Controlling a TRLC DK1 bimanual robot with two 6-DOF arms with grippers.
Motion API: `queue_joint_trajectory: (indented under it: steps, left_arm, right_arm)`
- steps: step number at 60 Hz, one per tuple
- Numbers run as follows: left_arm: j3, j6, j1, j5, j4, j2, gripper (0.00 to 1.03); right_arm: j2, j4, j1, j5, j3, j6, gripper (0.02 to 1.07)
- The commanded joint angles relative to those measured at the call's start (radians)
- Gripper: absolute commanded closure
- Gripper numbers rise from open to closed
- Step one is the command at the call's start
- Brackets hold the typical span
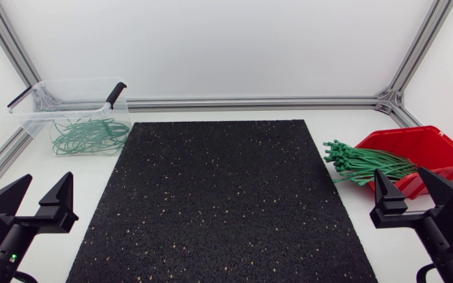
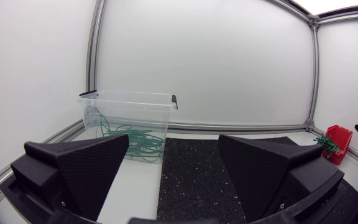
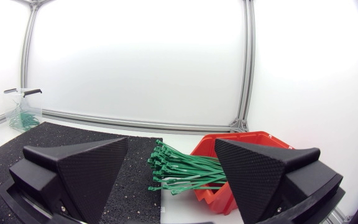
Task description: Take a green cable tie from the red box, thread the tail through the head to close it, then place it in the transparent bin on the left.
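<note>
1. Sitting at the right side of the table (image 1: 344, 118), the red box (image 1: 439, 149) holds a bundle of green cable ties (image 1: 364, 163). Their heads stick out of its open front and lie just beside the right edge of the black mat (image 1: 219, 204).
2. The right gripper (image 1: 400, 173) is on the near side of the red box, close to it. Its two wedge fingers are spread wide with nothing between them.
3. In the right wrist view, the green cable ties (image 3: 182, 168) fan out from the red box (image 3: 241, 138) ahead of the right gripper (image 3: 171, 142), and none touches a finger.
4. The left gripper (image 1: 49, 178) is at the near left, beside the black mat. Its fingers are also parted wide and hold nothing.
5. The transparent bin (image 1: 69, 102) stands at the far left of the table, well apart from the red box. Closed green loops (image 1: 89, 135) lie in a tangle on its floor.
6. In the left wrist view, the transparent bin (image 2: 129, 106) is ahead of the left gripper (image 2: 174, 140), with the closed green loops (image 2: 135, 140) visible through its wall.
</note>
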Motion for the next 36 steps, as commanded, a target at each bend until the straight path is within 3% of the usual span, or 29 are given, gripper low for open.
queue_joint_trajectory:
  steps: [1,15,25,36]
  left_arm:
    - [-0.041,-0.016,-0.005,-0.007,-0.006,-0.007,0.03]
    - [-0.043,-0.016,-0.006,-0.007,-0.006,-0.007,0.03]
    - [-0.041,-0.016,-0.008,-0.006,-0.005,-0.007,0.03]
    - [-0.041,-0.015,-0.006,-0.007,-0.006,-0.007,0.03]
  right_arm:
    - [-0.012,0.006,0.008,-0.003,0.005,-0.010,0.05]
    - [0.014,-0.042,0.010,0.004,0.165,-0.047,0.05]
    - [0.178,-0.098,0.008,0.001,0.332,-0.088,0.05]
    - [0.396,-0.186,-0.044,-0.021,0.493,-0.271,0.05]
